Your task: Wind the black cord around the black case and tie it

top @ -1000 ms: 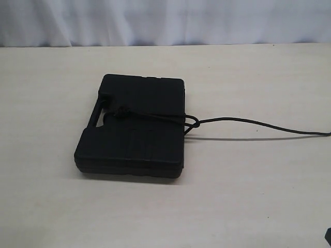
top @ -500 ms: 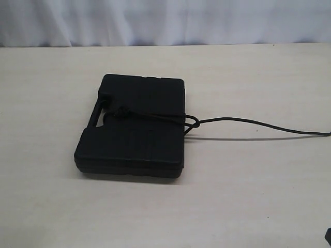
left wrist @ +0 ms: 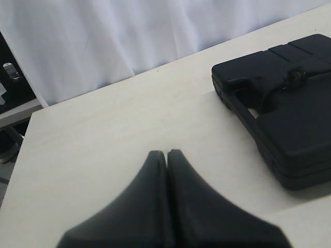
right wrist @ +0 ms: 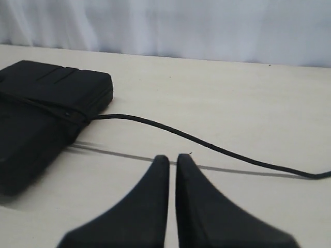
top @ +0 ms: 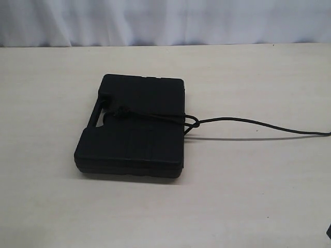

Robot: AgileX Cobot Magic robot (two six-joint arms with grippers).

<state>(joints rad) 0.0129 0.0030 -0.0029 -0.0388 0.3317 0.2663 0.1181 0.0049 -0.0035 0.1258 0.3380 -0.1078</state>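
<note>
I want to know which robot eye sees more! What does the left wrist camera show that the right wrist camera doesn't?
Only the left wrist view shows the shut left gripper, the knot in the long thin black braided cord and the slot handle of the flat rectangular black plastic case. Only the right wrist view shows the slightly open right gripper and the cord's loose tail trailing across the pale wooden table. Both show the case, the cord, the table and the white curtain.
</note>
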